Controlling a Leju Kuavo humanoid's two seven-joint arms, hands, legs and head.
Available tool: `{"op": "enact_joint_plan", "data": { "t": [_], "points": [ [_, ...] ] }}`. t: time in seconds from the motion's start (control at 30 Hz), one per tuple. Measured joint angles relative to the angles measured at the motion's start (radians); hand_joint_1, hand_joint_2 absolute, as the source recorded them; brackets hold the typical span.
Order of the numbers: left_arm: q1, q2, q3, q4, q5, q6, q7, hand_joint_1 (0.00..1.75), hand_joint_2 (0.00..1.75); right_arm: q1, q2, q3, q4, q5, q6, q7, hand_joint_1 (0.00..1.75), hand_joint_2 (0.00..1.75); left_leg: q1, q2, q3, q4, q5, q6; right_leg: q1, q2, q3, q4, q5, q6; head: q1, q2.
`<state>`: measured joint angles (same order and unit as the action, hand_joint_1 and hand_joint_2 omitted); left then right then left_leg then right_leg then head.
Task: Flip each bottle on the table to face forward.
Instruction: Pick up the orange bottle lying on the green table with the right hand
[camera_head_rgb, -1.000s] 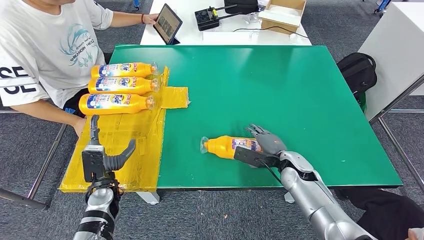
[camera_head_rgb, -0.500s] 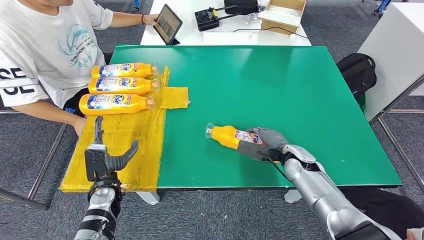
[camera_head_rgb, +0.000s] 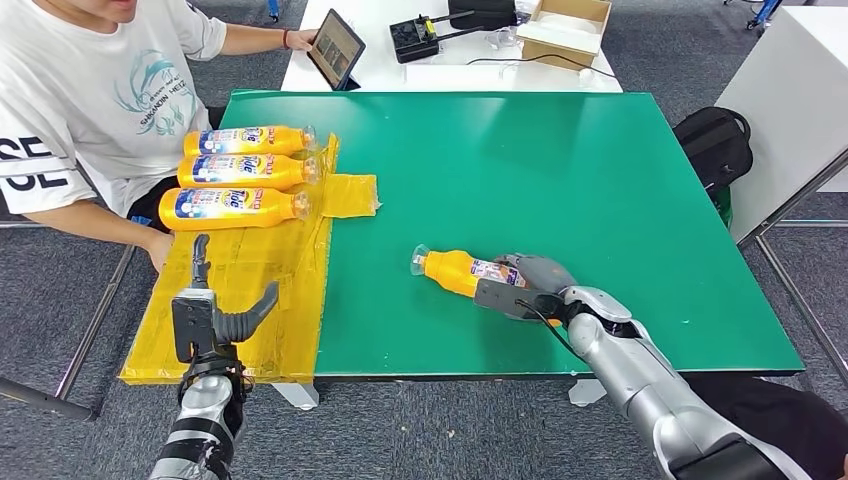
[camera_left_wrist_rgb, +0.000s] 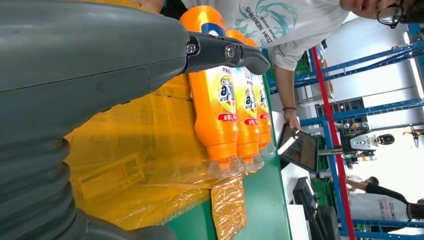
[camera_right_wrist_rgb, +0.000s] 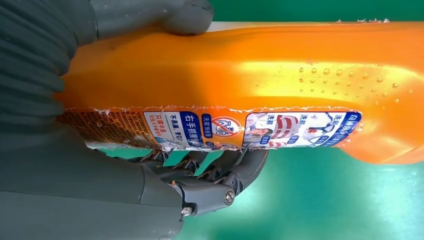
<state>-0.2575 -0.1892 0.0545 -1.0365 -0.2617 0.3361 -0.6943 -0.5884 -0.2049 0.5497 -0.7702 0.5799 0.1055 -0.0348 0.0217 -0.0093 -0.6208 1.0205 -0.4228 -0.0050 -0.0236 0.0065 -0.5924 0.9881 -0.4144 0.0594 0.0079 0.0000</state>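
An orange bottle (camera_head_rgb: 455, 271) with a clear cap lies on the green table (camera_head_rgb: 560, 170), cap pointing left. My right hand (camera_head_rgb: 530, 283) grips its rear part; up close the bottle (camera_right_wrist_rgb: 280, 75) sits between thumb and fingers (camera_right_wrist_rgb: 220, 175), a side label showing. Three orange bottles (camera_head_rgb: 240, 172) lie in a row on the yellow sheet (camera_head_rgb: 240, 290) at the table's left, blue front labels up; the same bottles (camera_left_wrist_rgb: 235, 100) appear in the left wrist view. My left hand (camera_head_rgb: 215, 315) hovers over the sheet's near edge, fingers apart, holding nothing.
A person in a white shirt (camera_head_rgb: 90, 90) sits at the table's left, one hand by the sheet's edge. A white table (camera_head_rgb: 450, 40) behind carries a tablet (camera_head_rgb: 335, 47), a black device and a box. A black backpack (camera_head_rgb: 715, 140) stands right of the green table.
My right hand closed around the bottle and turned it, cap swinging slightly away and right. In the last half second almost nothing moved. The left hand sank a little.
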Motion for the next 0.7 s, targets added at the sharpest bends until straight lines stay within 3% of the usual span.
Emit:
{"op": "enact_joint_plan", "data": {
  "t": [0.17, 0.37, 0.53, 0.7],
  "points": [
    [0.009, -0.006, -0.006, -0.006, 0.001, -0.018, 0.002, 0.0, 1.75, 0.086, 0.026, -0.044, -0.076, -0.077, -0.182, -0.097, 1.75, 1.75, 0.0, 0.0, -0.001, 0.0, 0.0, 0.0, 0.0, 0.0, 0.0, 0.0, 0.0, 0.0, 0.0, 0.0],
    [0.021, -0.03, -0.045, -0.037, 0.038, -0.098, 0.045, 0.0, 1.75, 0.261, 0.132, -0.189, -0.355, -0.066, -0.469, -0.271, 1.75, 1.75, 0.0, -0.001, -0.004, 0.0, 0.0, 0.0, 0.0, -0.001, -0.004, 0.0, 0.0, 0.0, 0.0, 0.0],
    [0.029, -0.046, -0.097, -0.063, 0.114, -0.204, 0.099, 0.0, 1.75, 0.338, 0.197, -0.276, -0.52, -0.045, -0.594, -0.344, 1.75, 1.75, 0.0, -0.001, -0.006, 0.0, 0.0, 0.0, 0.0, -0.001, -0.005, 0.0, -0.001, 0.0, 0.0, 0.0],
    [0.034, -0.052, -0.143, -0.087, 0.162, -0.264, 0.125, 0.0, 1.75, 0.364, 0.232, -0.326, -0.58, -0.055, -0.64, -0.383, 1.75, 1.75, -0.001, -0.001, -0.006, 0.0, 0.0, 0.0, -0.001, -0.001, -0.005, 0.0, 0.0, 0.0, 0.0, 0.0]
  ]
}}
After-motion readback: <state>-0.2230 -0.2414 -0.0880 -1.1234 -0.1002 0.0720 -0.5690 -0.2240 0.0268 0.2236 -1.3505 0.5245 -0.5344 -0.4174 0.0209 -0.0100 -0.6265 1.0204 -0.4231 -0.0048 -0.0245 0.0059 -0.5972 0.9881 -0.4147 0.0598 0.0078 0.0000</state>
